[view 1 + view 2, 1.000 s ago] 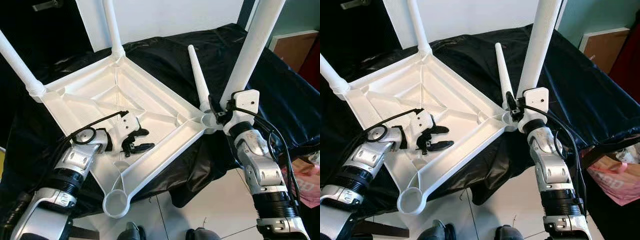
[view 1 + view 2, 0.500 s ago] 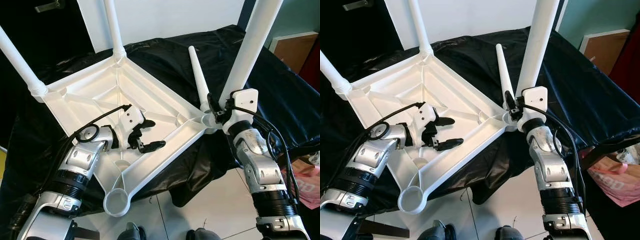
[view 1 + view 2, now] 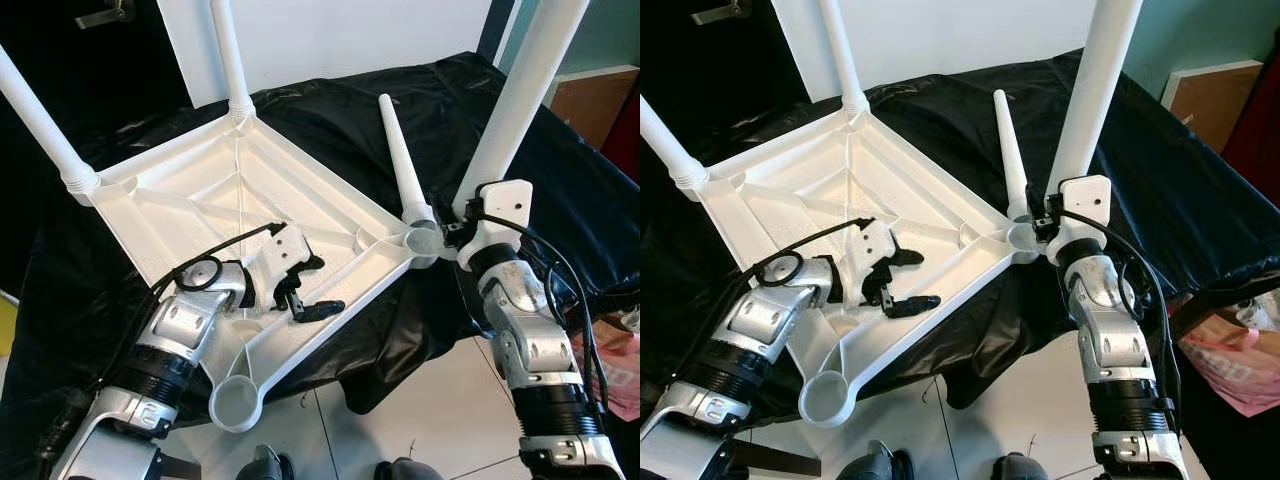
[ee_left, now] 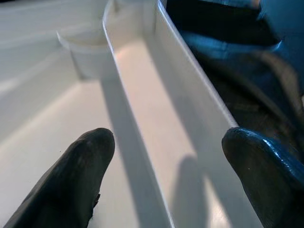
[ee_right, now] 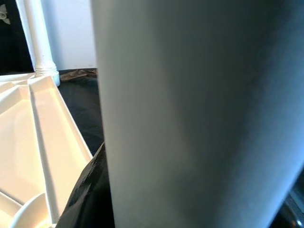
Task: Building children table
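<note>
we hold the loose table leg (image 3: 520, 90) in our right gripper (image 3: 462, 232), fingers clamped on its lower end, its long axis nearly upright. the open corner socket (image 3: 423, 239) of the upturned tabletop (image 3: 190, 200) lies just beside it, toward our left. our left gripper (image 3: 305, 292) rests spread over the tabletop's near rim.

My right gripper (image 3: 452, 232) is holding the white table leg (image 3: 520, 95). That leg runs off the frame's edge at 1 o'clock. Two fitted legs (image 3: 40, 122) at 10 and 11 o'clock are also cut off.
</note>
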Robot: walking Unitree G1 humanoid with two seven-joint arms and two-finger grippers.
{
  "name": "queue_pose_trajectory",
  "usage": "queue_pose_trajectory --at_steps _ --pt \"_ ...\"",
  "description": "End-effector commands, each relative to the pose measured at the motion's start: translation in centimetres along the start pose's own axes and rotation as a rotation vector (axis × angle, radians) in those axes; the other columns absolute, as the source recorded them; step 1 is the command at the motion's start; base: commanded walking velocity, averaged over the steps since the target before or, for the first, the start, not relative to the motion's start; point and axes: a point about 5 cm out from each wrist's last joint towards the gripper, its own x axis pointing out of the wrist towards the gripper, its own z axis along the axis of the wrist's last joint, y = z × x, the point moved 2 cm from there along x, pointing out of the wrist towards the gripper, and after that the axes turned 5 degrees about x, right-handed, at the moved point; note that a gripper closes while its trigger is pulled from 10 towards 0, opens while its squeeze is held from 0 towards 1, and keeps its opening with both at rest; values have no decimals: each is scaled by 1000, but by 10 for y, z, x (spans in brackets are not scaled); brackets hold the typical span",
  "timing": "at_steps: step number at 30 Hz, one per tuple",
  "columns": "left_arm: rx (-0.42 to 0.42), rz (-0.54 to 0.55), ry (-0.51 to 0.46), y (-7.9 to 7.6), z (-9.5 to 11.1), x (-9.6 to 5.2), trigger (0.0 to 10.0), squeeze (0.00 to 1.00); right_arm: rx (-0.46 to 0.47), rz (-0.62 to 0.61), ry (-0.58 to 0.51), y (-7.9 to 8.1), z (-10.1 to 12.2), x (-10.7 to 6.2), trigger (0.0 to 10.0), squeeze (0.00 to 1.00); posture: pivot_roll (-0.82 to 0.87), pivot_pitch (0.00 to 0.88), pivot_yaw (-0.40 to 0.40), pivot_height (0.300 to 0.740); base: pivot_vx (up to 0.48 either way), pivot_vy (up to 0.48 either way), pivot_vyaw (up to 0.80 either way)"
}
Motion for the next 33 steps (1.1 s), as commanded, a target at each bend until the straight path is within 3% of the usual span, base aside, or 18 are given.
queue_pose_trajectory --at_steps 1,7,8,9,10,11,12,13,24,33 --pt "-14 221 65 16 -8 0 10000 0 -6 -8 -21 -2 4 -1 10000 0 -115 63 49 740 0 0 0" --pt "-25 256 104 20 -13 0 10000 0 -7 -10 -23 -2 4 -1 10000 0 -118 65 51 740 0 0 0" --pt "-29 267 119 21 -14 0 9333 0 -7 -12 -23 -3 5 -1 10000 0 -120 66 51 740 0 0 0" --pt "-26 273 126 22 -15 -1 4902 0 -8 -14 -24 -3 5 -1 10000 0 -121 66 52 740 0 0 0" --pt "-26 273 126 22 -15 -1 4902 0 -8 -14 -24 -3 5 -1 10000 0 -121 66 52 740 0 0 0" --pt "-20 270 133 22 -15 -2 3098 0 -9 -16 -25 -4 5 -2 10000 0 -122 66 52 740 0 0 0" --pt "-20 270 133 22 -15 -2 3098 0 -9 -16 -25 -4 5 -2 10000 0 -122 66 52 740 0 0 0" --pt "-11 253 136 20 -16 -3 0 0 -10 -17 -25 -4 5 -2 10000 0 -123 65 52 740 0 0 0" --pt "88 80 172 2 -22 -14 0 0 -14 -17 -28 -5 6 -1 10000 0 -121 66 47 740 0 0 0" --pt "96 57 216 0 -33 -27 0 0 -13 -16 -29 -5 7 -1 10000 0 -122 67 48 740 0 0 0"
